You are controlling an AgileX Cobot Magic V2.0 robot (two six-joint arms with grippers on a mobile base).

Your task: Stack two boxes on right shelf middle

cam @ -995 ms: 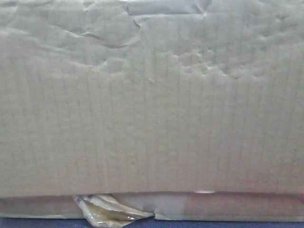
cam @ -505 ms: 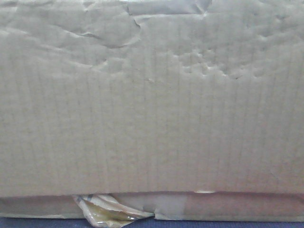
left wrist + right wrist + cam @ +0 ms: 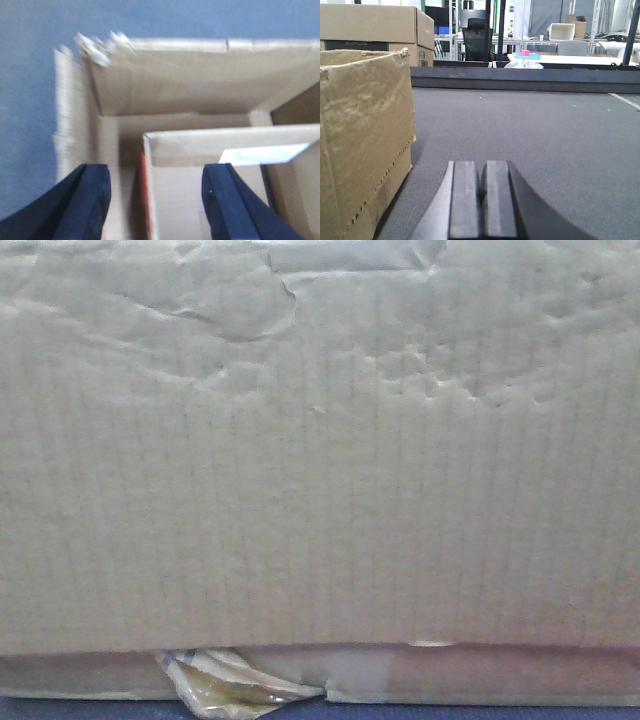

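Note:
A tan corrugated box (image 3: 320, 460) with a dented, wrinkled face fills the front view; a crumpled yellowish tape scrap (image 3: 225, 685) peels from its bottom edge. In the left wrist view my left gripper (image 3: 157, 200) hangs open over an open-topped box (image 3: 190, 85), its dark fingers (image 3: 87, 200) straddling the left wall of a smaller box (image 3: 210, 145) nested inside. My right gripper (image 3: 481, 200) is shut on nothing, low over the grey tabletop (image 3: 545, 130), with a box (image 3: 360, 135) just to its left. The shelf is out of view.
A thin strip of dark tabletop (image 3: 500, 712) shows under the box in the front view. Behind the near box stands another closed carton (image 3: 370, 25). A dark raised edge (image 3: 520, 77) ends the table at the far side, with racks and desks beyond.

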